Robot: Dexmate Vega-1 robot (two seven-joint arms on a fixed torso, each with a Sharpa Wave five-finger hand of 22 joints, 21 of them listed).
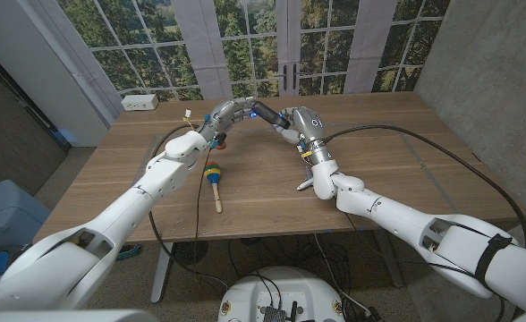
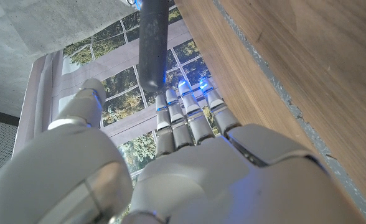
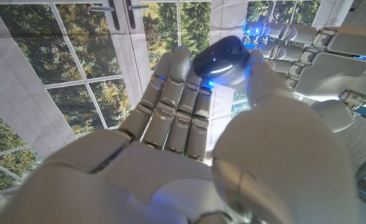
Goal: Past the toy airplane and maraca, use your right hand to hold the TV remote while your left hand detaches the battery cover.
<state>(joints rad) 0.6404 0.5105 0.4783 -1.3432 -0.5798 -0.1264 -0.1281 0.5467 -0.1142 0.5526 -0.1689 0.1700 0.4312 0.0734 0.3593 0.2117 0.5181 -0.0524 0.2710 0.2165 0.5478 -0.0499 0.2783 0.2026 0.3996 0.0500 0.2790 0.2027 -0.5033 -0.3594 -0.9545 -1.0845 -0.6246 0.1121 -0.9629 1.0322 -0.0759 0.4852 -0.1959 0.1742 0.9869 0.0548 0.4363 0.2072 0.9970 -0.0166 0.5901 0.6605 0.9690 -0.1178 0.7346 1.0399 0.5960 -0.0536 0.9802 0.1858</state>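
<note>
Both arms are up over the far middle of the wooden table (image 1: 272, 170), and the TV remote (image 1: 265, 112) is in the air between them — a dark bar held off the surface, well past the maraca (image 1: 214, 175) lying on the wood nearer the robot. A white shape peeks out beside the right forearm; it may be the toy airplane, too hidden to tell.

The right hand (image 1: 292, 121) has the remote: in the right wrist view its fingers (image 3: 170, 93) reach up behind the dark rounded end (image 3: 220, 59) and the thumb closes on it from the other side. The left hand (image 1: 225, 116) meets the remote from the opposite side. In the left wrist view the remote (image 2: 153, 43) stands just beyond the fingertips (image 2: 183, 93), which lie close together and extended, thumb apart — whether they touch the casing cannot be told.

The step looks like the cover release, hardly begun. Doing it well likely means the right hand clamps the body only, clear of the cover, while the left fingertips press on the cover and slide along the remote's length rather than prying. The risk — a push that twists the remote out of the right hand's narrow hold.
</note>
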